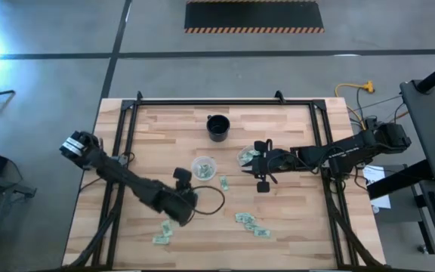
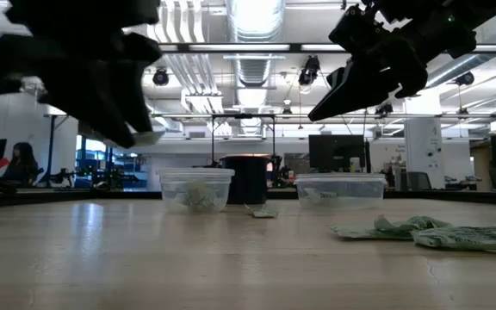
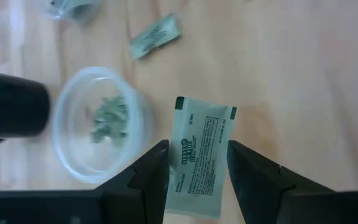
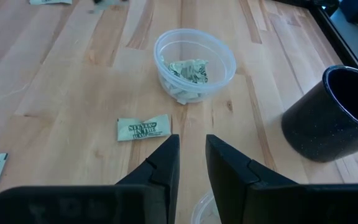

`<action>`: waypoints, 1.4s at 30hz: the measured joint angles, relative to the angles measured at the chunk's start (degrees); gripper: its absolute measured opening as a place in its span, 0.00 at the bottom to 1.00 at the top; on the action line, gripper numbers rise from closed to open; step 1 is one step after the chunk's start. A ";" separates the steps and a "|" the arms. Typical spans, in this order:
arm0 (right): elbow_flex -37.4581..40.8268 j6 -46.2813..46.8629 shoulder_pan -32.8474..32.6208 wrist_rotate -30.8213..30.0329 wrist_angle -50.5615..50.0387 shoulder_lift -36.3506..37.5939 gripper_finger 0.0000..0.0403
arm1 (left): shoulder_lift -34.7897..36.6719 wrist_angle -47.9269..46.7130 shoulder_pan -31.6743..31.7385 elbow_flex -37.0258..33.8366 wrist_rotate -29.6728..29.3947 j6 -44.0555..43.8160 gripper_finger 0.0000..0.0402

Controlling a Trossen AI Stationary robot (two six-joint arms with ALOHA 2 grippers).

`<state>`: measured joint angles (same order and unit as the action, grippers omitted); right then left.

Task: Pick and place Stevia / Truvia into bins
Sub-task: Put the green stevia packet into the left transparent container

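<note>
My left gripper [image 3: 197, 168] is shut on a green-and-white Stevia packet [image 3: 201, 140] in the air beside a clear cup [image 3: 101, 124] that holds several packets; in the high view this gripper [image 1: 181, 193] is just in front of that cup [image 1: 202, 167]. My right gripper [image 4: 192, 155] is empty, its fingers a narrow gap apart, above the second clear cup [image 1: 248, 156], whose rim [image 4: 204, 211] shows under it. Loose packets lie flat on the table [image 1: 223, 182] [image 1: 244, 219] [image 1: 162, 234]. My left gripper pinches the packet between its two fingers, which stand on its two long edges [image 3: 174, 168], at the half nearer the wrist. The packet's printed face is turned to the wrist camera. Its free end [image 3: 204, 109] sticks out past the fingertips, clear of the table.
A black cup [image 1: 217, 127] stands behind the clear cups, also in the right wrist view [image 4: 334, 112]. A loose packet [image 4: 143, 127] lies between the two clear cups. More packets lie near the front right [image 2: 429, 231]. A dark frame [image 1: 202, 102] rims the wooden table.
</note>
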<state>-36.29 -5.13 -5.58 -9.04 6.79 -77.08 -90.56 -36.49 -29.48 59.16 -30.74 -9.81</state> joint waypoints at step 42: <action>0.00 -0.02 -0.02 0.00 -0.02 0.00 0.17 | 0.33 12.04 23.91 -0.48 14.03 25.23 0.40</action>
<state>-36.29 -5.15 -5.61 -9.04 6.76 -77.08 -90.24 -24.45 -5.57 58.67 -16.71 15.42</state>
